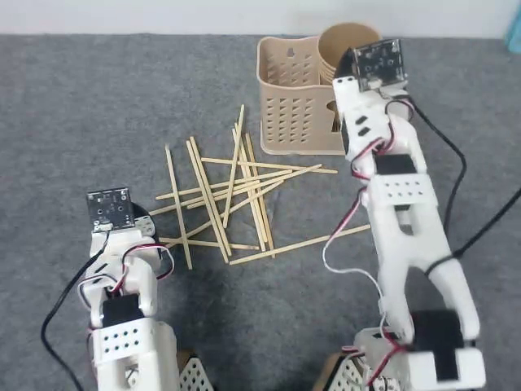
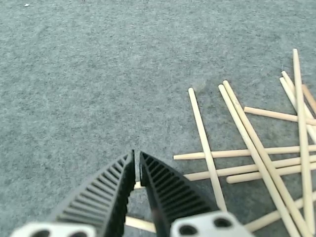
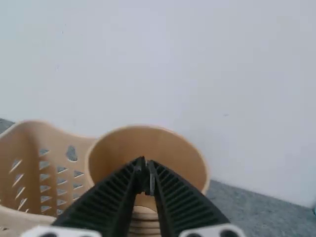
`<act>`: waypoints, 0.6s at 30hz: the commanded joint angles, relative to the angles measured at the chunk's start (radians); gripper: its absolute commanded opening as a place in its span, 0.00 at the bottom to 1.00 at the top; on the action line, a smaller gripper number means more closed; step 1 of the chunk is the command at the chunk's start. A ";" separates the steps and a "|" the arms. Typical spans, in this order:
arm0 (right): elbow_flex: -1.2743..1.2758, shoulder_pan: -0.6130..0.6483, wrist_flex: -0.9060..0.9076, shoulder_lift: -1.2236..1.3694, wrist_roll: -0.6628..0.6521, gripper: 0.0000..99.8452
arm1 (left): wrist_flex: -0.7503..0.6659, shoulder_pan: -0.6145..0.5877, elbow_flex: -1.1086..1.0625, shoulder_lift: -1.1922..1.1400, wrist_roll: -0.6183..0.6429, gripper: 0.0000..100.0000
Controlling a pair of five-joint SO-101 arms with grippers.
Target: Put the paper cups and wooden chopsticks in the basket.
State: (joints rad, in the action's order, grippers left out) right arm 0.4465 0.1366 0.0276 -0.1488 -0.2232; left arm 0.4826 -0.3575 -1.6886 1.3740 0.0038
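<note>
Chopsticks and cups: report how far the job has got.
Done: nothing for certain. No stick shows in the basket. In hand: the right gripper is shut on the rim of the cups at the basket's right end. Whether they are inside yet, I cannot tell. Left: all the chopsticks lie scattered on the table, with the left gripper shut above one of them.

Your table (image 1: 98, 122) is covered in grey felt-like fabric, evenly lit, and a plain white wall (image 1: 122, 15) runs along its far edge.
</note>
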 commanded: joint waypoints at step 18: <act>-0.104 0.113 0.825 -0.642 -0.038 0.13 | -0.028 -0.002 0.002 0.014 -0.012 0.01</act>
State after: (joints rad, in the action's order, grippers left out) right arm 0.4081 0.1703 0.5677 -0.6045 -0.2248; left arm 0.4826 -0.3575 -1.6886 1.3740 0.0038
